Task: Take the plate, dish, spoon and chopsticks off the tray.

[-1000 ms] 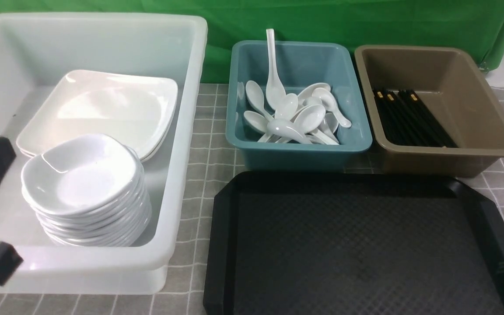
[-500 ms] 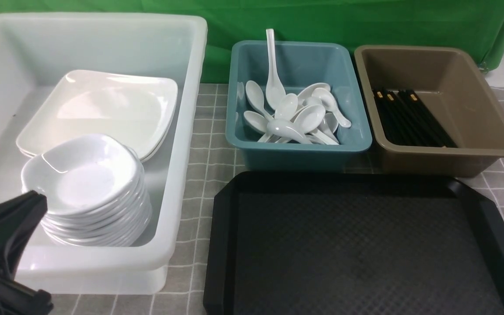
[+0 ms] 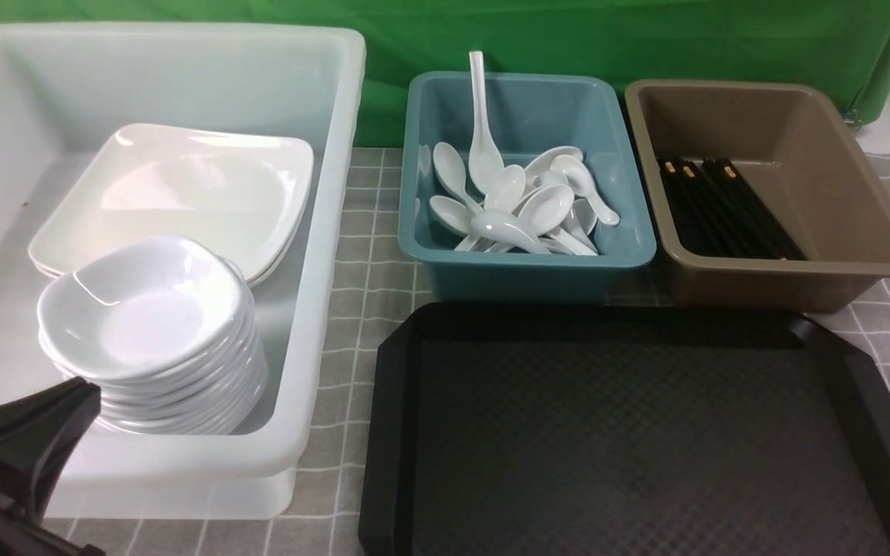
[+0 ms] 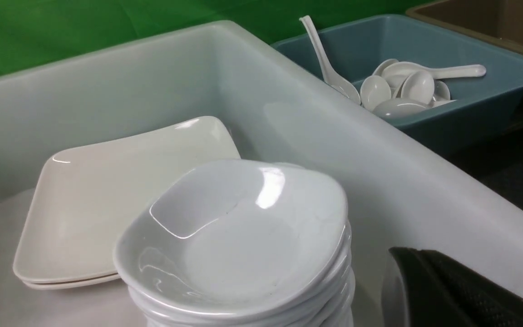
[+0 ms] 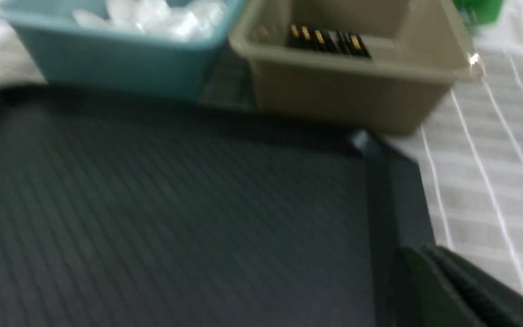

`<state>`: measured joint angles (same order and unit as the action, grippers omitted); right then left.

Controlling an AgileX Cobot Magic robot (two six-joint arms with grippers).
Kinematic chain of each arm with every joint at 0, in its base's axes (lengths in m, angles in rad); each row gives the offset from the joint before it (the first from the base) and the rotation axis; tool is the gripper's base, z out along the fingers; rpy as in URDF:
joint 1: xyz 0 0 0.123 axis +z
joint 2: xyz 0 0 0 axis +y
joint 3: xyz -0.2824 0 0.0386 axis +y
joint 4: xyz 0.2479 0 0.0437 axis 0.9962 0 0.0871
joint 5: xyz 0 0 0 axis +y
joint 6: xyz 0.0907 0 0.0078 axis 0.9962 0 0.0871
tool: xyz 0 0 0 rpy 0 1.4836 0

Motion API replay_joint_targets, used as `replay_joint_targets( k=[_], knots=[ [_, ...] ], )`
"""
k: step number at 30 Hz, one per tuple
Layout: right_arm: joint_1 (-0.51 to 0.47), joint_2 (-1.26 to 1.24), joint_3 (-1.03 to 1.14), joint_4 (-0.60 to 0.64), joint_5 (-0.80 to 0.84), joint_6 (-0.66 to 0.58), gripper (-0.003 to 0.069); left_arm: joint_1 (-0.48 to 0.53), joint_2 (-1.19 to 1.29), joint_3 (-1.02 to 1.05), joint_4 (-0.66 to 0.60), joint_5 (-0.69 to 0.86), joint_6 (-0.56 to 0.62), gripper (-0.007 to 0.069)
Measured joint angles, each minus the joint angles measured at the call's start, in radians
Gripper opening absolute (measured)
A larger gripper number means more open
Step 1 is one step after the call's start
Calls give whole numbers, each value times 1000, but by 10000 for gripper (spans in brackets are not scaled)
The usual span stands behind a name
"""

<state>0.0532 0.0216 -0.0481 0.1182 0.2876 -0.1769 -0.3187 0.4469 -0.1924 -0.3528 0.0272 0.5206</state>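
Bare tray (image 3: 646, 432) floor inside raised rim; both arms' jaws pressed together.

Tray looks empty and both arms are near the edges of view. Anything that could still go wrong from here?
1. The left gripper sits right beside the tall stack of dishes in the white bin; a sideways swing might topple it.
2. One spoon stands upright against the teal tub's back wall and could tip out if the tub is bumped.
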Motion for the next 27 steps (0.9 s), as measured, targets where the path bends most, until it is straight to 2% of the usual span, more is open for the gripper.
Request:
replay_joint_targets(
  k=[4,22,27],
  knots=[
    [-2,-20,54,10,-5,4,18,0,0,0,9,3,0,7],
    [-3,-20,55,15,-26,8,42,0,0,0,16,3,3,7],
    [-3,-20,55,15,-26,8,57,0,0,0,67,3,3,7]
  ],
)
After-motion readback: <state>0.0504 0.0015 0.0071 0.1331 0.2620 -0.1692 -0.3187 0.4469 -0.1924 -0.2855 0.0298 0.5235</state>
